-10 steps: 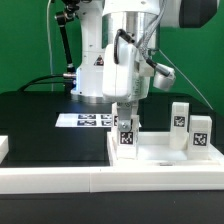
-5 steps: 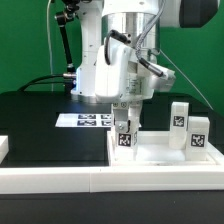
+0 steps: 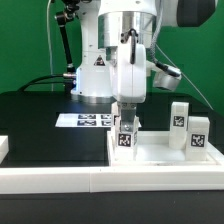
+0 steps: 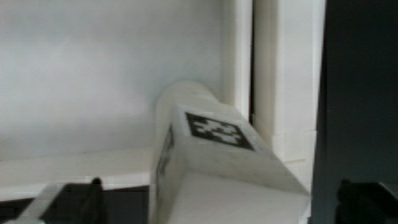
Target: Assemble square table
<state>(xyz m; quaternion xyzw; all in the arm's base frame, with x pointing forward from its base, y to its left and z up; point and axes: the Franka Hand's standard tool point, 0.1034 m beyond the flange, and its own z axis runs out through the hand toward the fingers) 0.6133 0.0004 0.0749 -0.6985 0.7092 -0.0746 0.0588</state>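
Centrally, in the lower half of the exterior view, the square tabletop (image 3: 160, 152) lies flat with its raised rim toward the camera, taking up the lower right of the frame; one tagged leg (image 3: 127, 133) stands upright at its near corner on the exterior view's left, tag facing out; two more legs (image 3: 180, 117) (image 3: 199, 134) stand upright at the far right of the tabletop, just beside each other, tags also facing out. Directly above the first leg hangs the gripper (image 3: 127, 110), its fingers spread wide to either side of the leg's top and not pinching it; in the wrist view the same leg (image 4: 217, 160) fills the lower middle of the frame, its black-white tag plain, with the dark fingertips (image 4: 71, 198) standing off at the lower corners, clear of the leg's sides, and the tabletop rim (image 4: 267, 70) running up the right of centre. Behind, at centre left of the exterior view, the marker board (image 3: 85, 120) lies flat on the black table (image 3: 40, 125); a long white rail (image 3: 60, 180) crosses the bottom of the frame.
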